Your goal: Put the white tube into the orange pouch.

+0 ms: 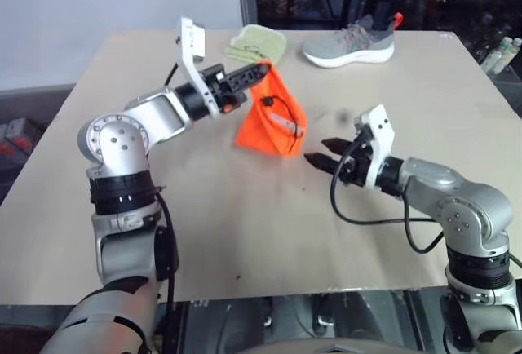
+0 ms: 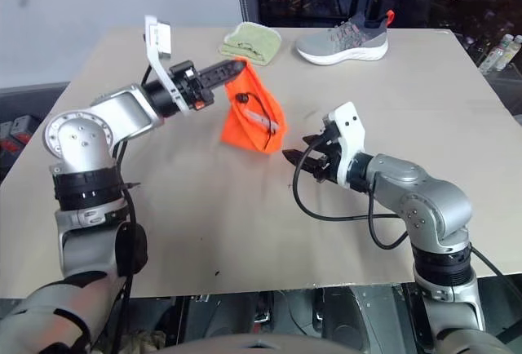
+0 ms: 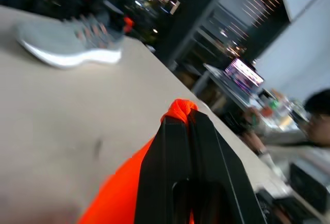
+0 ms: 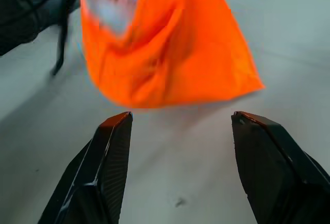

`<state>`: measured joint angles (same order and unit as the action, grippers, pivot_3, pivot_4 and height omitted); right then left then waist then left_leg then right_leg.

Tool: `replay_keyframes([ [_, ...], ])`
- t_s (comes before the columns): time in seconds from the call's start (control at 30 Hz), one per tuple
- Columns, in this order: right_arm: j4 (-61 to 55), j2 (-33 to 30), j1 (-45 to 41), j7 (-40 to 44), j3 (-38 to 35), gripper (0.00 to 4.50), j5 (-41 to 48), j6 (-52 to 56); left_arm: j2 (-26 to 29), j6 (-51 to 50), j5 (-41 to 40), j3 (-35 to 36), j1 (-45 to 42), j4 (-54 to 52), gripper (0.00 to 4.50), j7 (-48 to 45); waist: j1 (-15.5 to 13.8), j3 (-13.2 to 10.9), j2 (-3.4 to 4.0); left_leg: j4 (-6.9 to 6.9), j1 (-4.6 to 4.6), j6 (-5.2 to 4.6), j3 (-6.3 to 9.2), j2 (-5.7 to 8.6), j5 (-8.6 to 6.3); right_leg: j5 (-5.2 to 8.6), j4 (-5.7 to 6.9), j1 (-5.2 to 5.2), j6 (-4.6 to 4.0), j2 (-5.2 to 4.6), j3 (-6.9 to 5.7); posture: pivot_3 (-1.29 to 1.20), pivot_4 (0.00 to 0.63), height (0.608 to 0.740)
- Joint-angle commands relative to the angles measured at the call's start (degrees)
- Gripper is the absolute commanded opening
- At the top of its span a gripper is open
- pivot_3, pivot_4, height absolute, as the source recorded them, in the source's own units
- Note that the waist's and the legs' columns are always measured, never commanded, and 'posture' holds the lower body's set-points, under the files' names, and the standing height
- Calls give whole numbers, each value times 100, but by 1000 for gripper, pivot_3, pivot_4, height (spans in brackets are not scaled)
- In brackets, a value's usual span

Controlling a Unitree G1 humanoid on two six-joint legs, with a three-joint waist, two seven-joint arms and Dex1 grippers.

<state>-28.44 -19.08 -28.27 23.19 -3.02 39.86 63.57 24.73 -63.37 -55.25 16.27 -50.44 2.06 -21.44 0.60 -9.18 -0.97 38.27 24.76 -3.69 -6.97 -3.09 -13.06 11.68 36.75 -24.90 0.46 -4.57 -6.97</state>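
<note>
Left hand pinches orange pouch; tube perhaps inside.

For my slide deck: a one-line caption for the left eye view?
Left gripper lifts a bright orange fabric pouch by its top corner, white tube poking out, while the open right gripper waits beside it.

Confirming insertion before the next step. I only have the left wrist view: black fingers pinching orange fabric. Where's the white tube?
Observer: The white tube is at the mouth of the orange pouch, partly sticking out. I can't tell how deep it sits.
Operator: Is the right gripper holding it?
Observer: No. The right gripper is open and empty, apart from the pouch and pointing at it.
Operator: What part does the left have?
Observer: The left gripper is shut on the pouch's top corner, and the pouch hangs below it.
</note>
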Motion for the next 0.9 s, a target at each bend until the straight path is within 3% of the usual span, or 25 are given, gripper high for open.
replay_keyframes([
  [0.03,-33,333,-233,-238,-208,3073,380,160,-59,117,89,-135,-88,-343,0,37,6,-1,-1,0,0,0,0,0,0,-1,0,0,-1,0,0,0,150,740],
  [0.27,357,834,-467,-506,-347,3073,798,415,-22,195,335,-303,68,-526,0,-16,3,-2,1,1,0,0,-2,-1,0,-1,1,-2,-1,-1,-3,0,150,740],
  [0.9,848,1139,-965,-556,-2,3073,843,396,-158,79,371,-312,235,-979,0,79,11,-2,2,0,0,0,-1,-2,0,-1,2,-2,-2,0,-3,0,150,740],
])
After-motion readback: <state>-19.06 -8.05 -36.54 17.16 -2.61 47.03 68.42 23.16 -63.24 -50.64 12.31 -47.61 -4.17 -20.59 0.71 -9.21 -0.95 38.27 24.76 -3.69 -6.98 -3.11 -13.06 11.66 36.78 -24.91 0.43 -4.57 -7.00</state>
